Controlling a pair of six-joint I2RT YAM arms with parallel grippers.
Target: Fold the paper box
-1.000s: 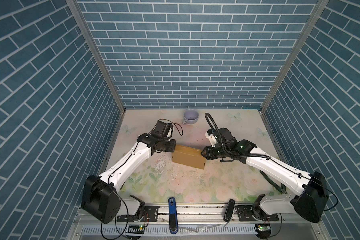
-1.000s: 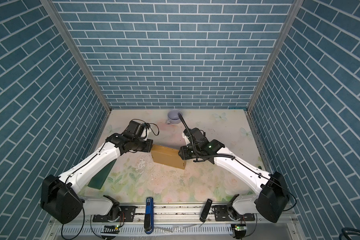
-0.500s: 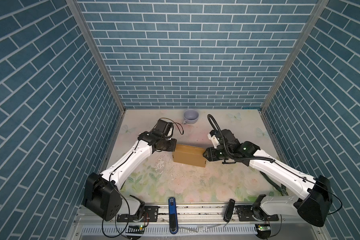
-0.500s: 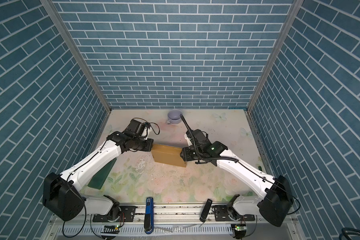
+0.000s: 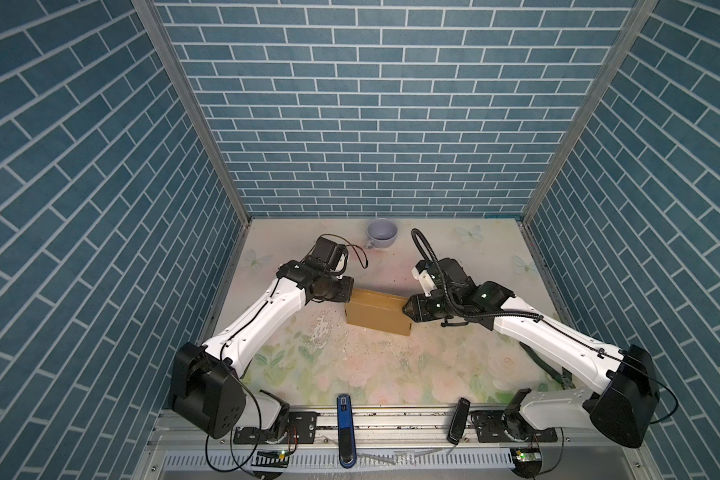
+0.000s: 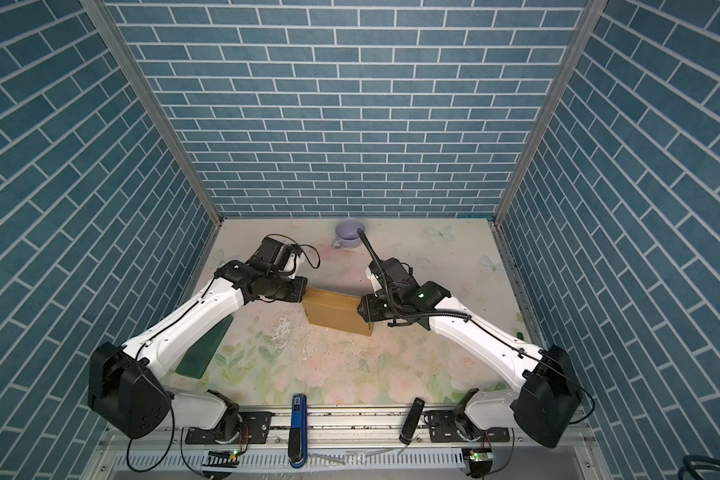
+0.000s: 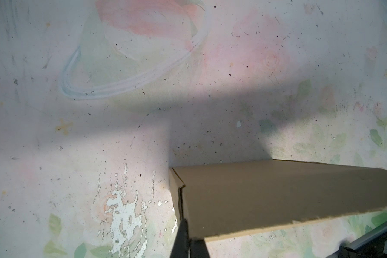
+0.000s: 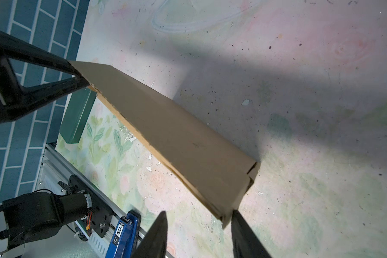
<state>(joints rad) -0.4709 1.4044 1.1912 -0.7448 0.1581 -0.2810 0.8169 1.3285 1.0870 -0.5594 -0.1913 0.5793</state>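
1. The paper box [image 5: 377, 312] [image 6: 336, 312] sits at mid-table [image 5: 391, 365], between the 2 arms in both top views. It is plain brown cardboard in a shallow, flat, closed form.
2. In both top views 1 narrow upper band and 1 broad face of the box show, so the box appears tilted. The pictures do not show whether its lower edge rests on the table.
3. The left gripper [image 5: 348, 293] [image 6: 304, 291] meets the box's left end. In the left wrist view the gripper [image 7: 186, 232] has its jaws closed on the end edge of the box [image 7: 277, 196].
4. The right wrist view confirms item 3. The left gripper [image 8: 81, 77] has its fingertips pinched on the far corner of the box [image 8: 177, 143].
5. The right gripper [image 5: 406, 310] [image 6: 361, 310] stands at the box's right end. In its wrist view the right gripper [image 8: 199, 211] has its jaws apart, with bare table visible between them.
6. 1 finger [image 8: 244, 232] is at the near corner of the box. The right gripper holds nothing.
7. A lavender cup [image 5: 382, 233] stands near the back wall, well apart from the box.
8. A dark green board [image 6: 202, 349] lies under the left arm, by the left wall.
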